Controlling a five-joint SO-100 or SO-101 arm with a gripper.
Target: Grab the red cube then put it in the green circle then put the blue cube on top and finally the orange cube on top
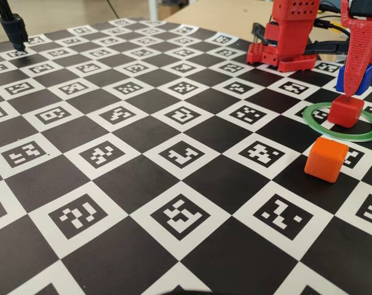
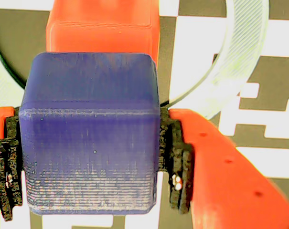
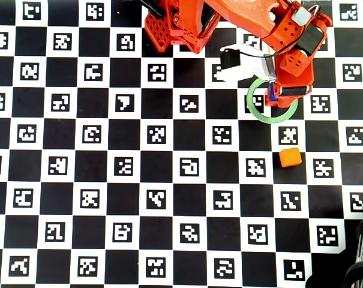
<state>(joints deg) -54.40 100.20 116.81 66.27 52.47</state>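
My gripper (image 2: 89,164) is shut on the blue cube (image 2: 89,133), its black pads pressing both side faces. In the wrist view the red cube (image 2: 103,28) shows just beyond the blue one, inside the green circle (image 2: 244,47). In the fixed view the blue cube (image 1: 358,78) hangs in the gripper (image 1: 352,87) a little above the red cube (image 1: 346,110), which rests inside the green circle (image 1: 310,120). The orange cube (image 1: 326,159) sits on the board just outside the ring, nearer the camera. From overhead the gripper (image 3: 278,94) covers the red cube; a blue sliver (image 3: 270,92) shows.
The red arm base (image 1: 284,37) stands behind the ring at the board's far edge. A black stand (image 1: 13,27) rises at the far left corner. The checkered marker board (image 1: 142,153) stretches out to the left and front.
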